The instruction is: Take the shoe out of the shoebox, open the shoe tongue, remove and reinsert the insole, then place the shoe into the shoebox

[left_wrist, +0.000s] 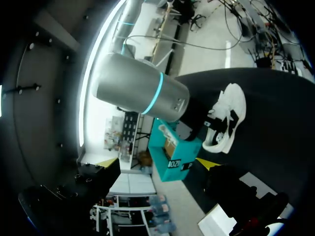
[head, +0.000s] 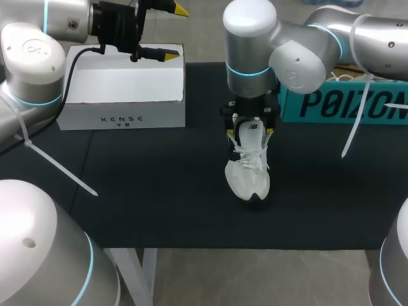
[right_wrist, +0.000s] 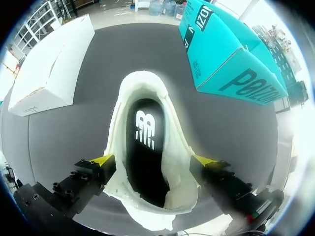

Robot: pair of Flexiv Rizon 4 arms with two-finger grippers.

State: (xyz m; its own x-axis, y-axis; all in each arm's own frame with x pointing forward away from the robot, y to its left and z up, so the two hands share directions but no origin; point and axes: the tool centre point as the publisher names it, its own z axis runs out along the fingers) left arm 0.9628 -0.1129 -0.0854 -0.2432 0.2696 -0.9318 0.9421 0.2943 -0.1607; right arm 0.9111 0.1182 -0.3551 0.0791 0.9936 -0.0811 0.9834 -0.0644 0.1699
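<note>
Pinched at both heel sides by right jaws: white shoe [right_wrist: 174, 167], mouth gaping, black insole [right_wrist: 145, 147] with white logo showing, white laces, dark patch at toe. Placed mid-surface [head: 159, 191], long axis 12-to-6, toe toward 6 o'clock. Left jaws spread, empty, above white shoebox [head: 124, 89] at 10 o'clock.

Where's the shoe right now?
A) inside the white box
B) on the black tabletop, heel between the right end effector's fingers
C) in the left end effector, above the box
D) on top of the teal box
B: the shoe sits on the black tabletop with the right end effector pressing its yellow tips on both sides of the heel; the left end effector hangs open over the white box.
</note>
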